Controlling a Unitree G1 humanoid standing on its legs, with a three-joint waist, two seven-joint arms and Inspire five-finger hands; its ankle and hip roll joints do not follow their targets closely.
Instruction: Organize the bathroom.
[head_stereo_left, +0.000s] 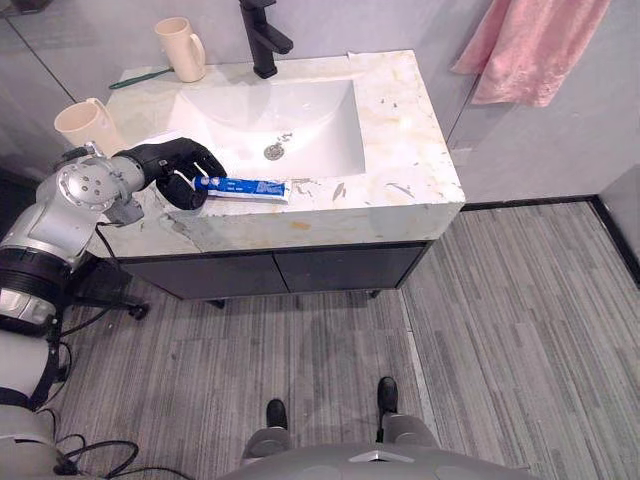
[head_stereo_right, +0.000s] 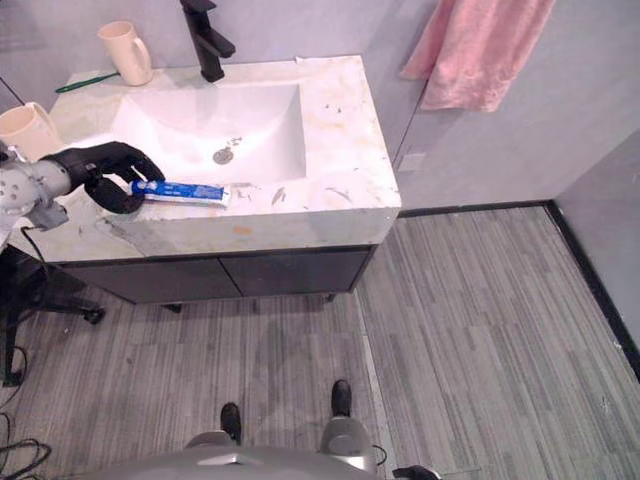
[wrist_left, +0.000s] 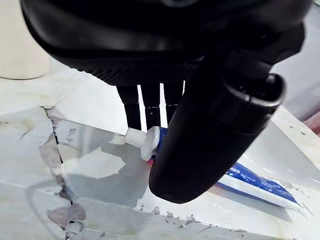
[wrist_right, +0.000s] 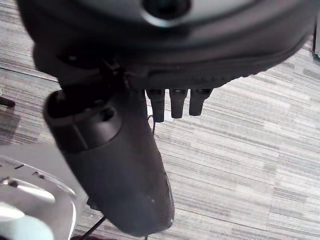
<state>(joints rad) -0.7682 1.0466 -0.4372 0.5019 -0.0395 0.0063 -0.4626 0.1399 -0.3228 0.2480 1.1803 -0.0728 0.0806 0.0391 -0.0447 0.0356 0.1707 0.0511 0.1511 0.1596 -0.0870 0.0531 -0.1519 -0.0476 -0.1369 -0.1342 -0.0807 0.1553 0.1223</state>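
While the toothpaste tube (head_stereo_left: 246, 187) lies flat on the counter (head_stereo_left: 420, 170) just in front of the basin, the left hand (head_stereo_left: 178, 168) curls round its white cap end — thumb and fingers closing on it. The right hand (wrist_right: 120, 170) hangs over the floor, fingers relaxed.

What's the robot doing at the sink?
The robot's left hand is curled round the cap end of a blue toothpaste tube that lies on the marble counter in front of the basin. Two cream mugs stand on the counter, one at the back beside a green toothbrush and the black tap. A pink towel hangs on the wall. Its right hand hangs over the floor, holding nothing.
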